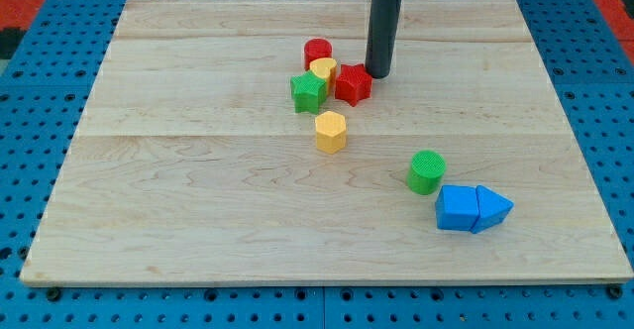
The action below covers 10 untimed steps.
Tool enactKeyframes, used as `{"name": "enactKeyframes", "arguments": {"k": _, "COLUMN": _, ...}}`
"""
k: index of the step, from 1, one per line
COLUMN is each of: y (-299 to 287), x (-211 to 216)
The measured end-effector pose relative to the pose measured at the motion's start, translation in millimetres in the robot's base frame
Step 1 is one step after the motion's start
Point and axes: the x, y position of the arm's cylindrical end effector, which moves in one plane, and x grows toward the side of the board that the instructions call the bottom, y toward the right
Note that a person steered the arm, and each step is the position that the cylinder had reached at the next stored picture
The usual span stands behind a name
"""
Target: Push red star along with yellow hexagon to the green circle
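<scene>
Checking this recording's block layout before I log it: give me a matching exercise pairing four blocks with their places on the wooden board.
Blocks:
1. red star block
2. yellow hexagon block
3. green circle block
4. blue cube block

Places:
A. touching the blue triangle block
B. just left of my tip
C. alone, below the top cluster
D. just above-left of the blue pair

Pairs: 1-B, 2-C, 3-D, 4-A

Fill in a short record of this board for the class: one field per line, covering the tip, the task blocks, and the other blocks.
tip: just right of the red star, about touching
red star: in the top cluster
yellow hexagon: alone, below the cluster
green circle: lower right, apart from both
cluster: red cylinder, yellow block, green star
blue blocks: two, touching, below the green circle
</scene>
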Motion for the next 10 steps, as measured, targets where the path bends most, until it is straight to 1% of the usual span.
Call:
{"name": "enactKeyframes", "arguments": {"k": 1, "y": -13.7, "x": 38.9}}
{"name": "enactKeyframes", "arguments": {"k": 2, "y": 0.2, "x": 91.7}}
{"name": "enactKeyframes", "arguments": {"k": 3, "y": 0.4, "x": 116.5}}
{"name": "enactKeyframes", "arguments": {"k": 4, "y": 0.4, "x": 106.8}}
{"name": "enactKeyframes", "arguments": {"k": 5, "y": 20.9, "x": 75.6}}
{"name": "enactKeyframes", "arguments": {"k": 6, "y": -24.0, "x": 25.4}}
{"name": "enactKeyframes", "arguments": {"k": 7, "y": -72.9, "x": 24.9}}
{"name": "enactKeyframes", "arguments": {"k": 8, "y": -88.3, "x": 27.7}}
{"name": "enactKeyframes", "arguments": {"k": 9, "y": -118.4, "x": 49.0}}
{"name": "enactKeyframes", "arguments": {"k": 10, "y": -56.3, "x": 96.7}}
